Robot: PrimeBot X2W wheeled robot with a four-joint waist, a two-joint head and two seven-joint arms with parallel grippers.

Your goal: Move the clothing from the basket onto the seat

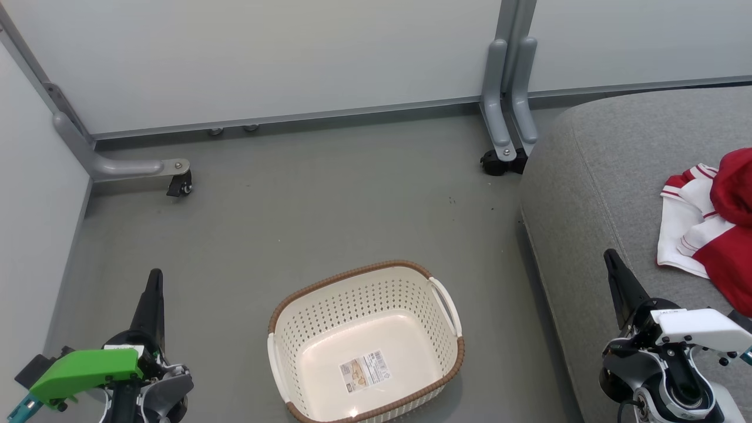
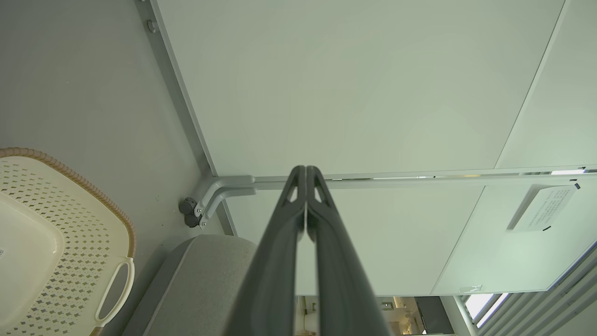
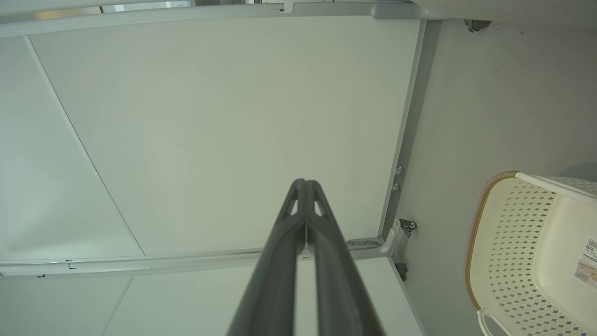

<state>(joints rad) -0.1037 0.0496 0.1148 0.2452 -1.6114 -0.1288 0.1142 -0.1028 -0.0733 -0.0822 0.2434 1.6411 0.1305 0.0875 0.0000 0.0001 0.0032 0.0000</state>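
On the grey floor (image 1: 294, 223) the basket (image 1: 352, 271) stands empty; the clothing (image 1: 722, 235) lies heaped on the seat (image 1: 599, 176). Soft, light and limp, it looks best pinched at a bunched fold. The 2 grippers, left gripper (image 1: 155, 277) and right gripper (image 1: 608, 256), have fingers pressed together, holding nothing.

Lower centre, the basket (image 1: 352, 305) is cream-white, dotted with holes, with a brown woven-look rim. At the right edge, the clothing (image 1: 728, 264) is bright red with white stripes; the seat (image 1: 605, 176) is plain grey.
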